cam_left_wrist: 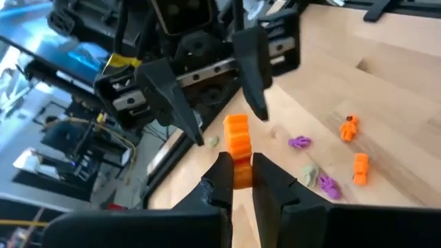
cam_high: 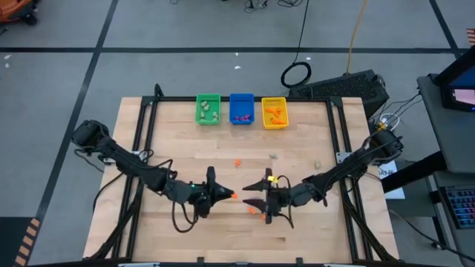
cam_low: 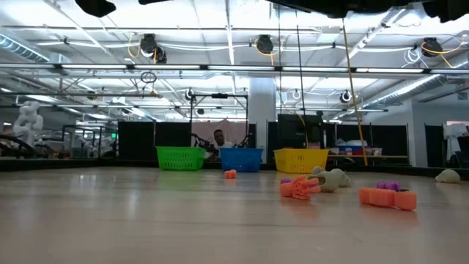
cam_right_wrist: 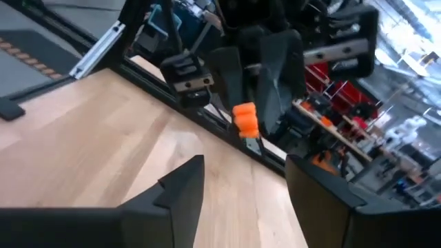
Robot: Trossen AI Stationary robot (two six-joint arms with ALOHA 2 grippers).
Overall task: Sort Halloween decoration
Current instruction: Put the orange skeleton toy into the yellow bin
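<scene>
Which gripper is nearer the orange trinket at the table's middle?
Left. The left gripper is shut on the orange trinket; the right gripper faces it with fingers open, a short gap away.

Floor (cam_high: 185, 52): grey, smooth, crossed by dark tape lines; a coiled black cable (cam_high: 296, 74) lies on it beyond the table (cam_high: 185, 133), which is pale wood in a black frame. Dark desk (cam_high: 453, 126) with a lit screen stands off to one side. Ceiling (cam_low: 234, 44): exposed white trusses, pipes and hanging lamps. Room behind: dark partition panels (cam_low: 176, 139) and a white column (cam_low: 261, 110). A seated person (cam_low: 218, 139) shows in the distance.
</scene>
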